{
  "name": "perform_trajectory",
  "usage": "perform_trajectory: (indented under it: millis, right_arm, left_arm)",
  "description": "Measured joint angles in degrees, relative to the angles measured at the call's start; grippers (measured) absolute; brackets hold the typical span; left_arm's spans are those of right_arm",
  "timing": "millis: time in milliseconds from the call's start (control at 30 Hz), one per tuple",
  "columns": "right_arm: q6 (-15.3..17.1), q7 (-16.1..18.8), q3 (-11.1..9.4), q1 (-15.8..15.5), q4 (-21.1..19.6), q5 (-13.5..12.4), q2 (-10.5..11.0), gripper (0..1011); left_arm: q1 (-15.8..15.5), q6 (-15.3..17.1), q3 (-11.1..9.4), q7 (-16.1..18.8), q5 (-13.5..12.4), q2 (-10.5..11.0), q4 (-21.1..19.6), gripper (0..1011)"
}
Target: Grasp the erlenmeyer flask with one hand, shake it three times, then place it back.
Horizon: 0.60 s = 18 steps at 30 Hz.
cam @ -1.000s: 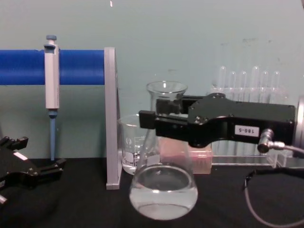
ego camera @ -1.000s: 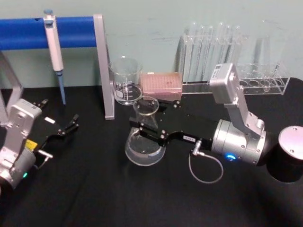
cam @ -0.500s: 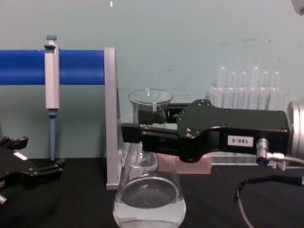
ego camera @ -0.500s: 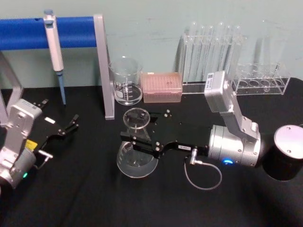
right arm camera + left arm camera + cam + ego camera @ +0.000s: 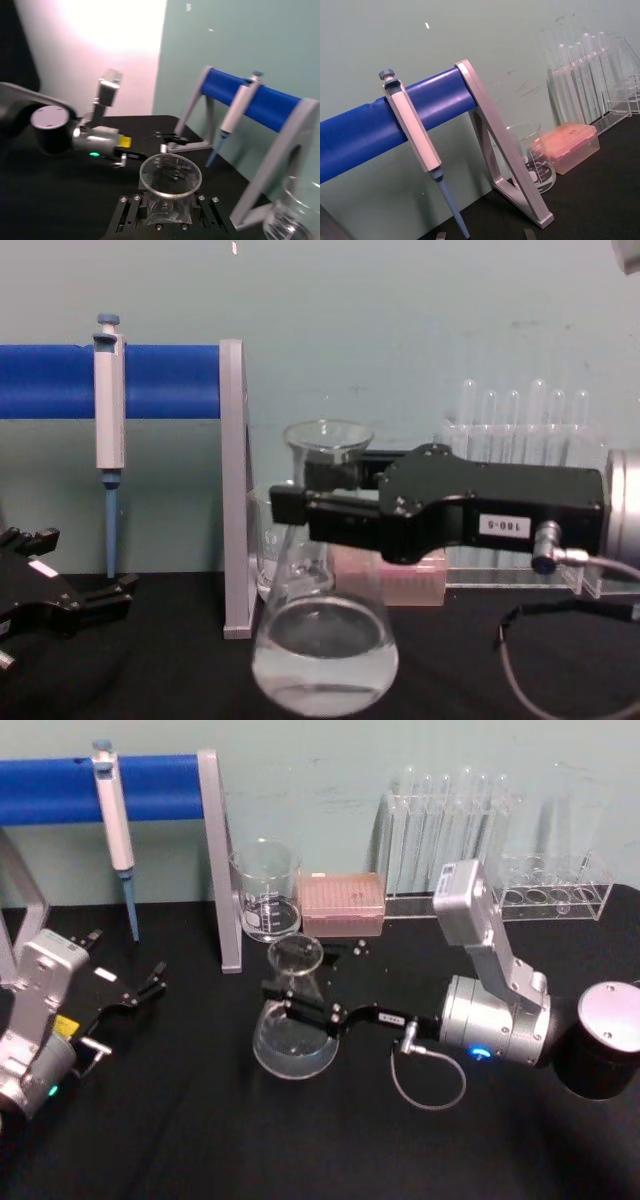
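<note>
The erlenmeyer flask [image 5: 293,1038] is a clear conical flask with a little clear liquid [image 5: 322,665] in its wide base. My right gripper [image 5: 293,997] reaches in from the right and is shut on its narrow neck just below the flared lip [image 5: 328,435]. The right wrist view looks down into the flask's mouth [image 5: 171,175] with the black jaws on either side of the neck. The base hangs close over the black table; contact cannot be told. My left gripper [image 5: 140,990] rests open at the left, apart from the flask.
Behind the flask stand a glass beaker [image 5: 266,890], a pink tip box [image 5: 342,903] and a test tube rack [image 5: 450,830]. A pipette [image 5: 113,820] hangs on the blue bar stand [image 5: 160,786], whose grey post [image 5: 222,870] is near. A black cylinder [image 5: 608,1045] sits right.
The right gripper swung the flask left and down toward me, then partway back right and up. The liquid has shifted. The left arm has not moved.
</note>
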<state>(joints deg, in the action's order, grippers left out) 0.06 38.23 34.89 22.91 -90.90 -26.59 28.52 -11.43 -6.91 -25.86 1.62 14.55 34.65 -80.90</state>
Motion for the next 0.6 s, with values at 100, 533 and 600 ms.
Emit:
perform_trajectory:
  millis: [100,533,600]
  right_arm:
    - [0.4,-2.1,-0.7,-0.1,0.3,0.1,-0.4,457]
    - [2.1,-12.5,-5.2,-1.4,2.1,3.8,-2.8,457]
    - [2.5,-13.7,-5.7,-1.6,2.3,4.1,-3.1,457]
  left_arm:
    - [0.0,0.0,0.0,0.0,0.0,0.0,0.0,1001]
    - [0.0,0.0,0.0,0.0,0.0,0.0,0.0,1001]
    - [0.0,0.0,0.0,0.0,0.0,0.0,0.0,1001]
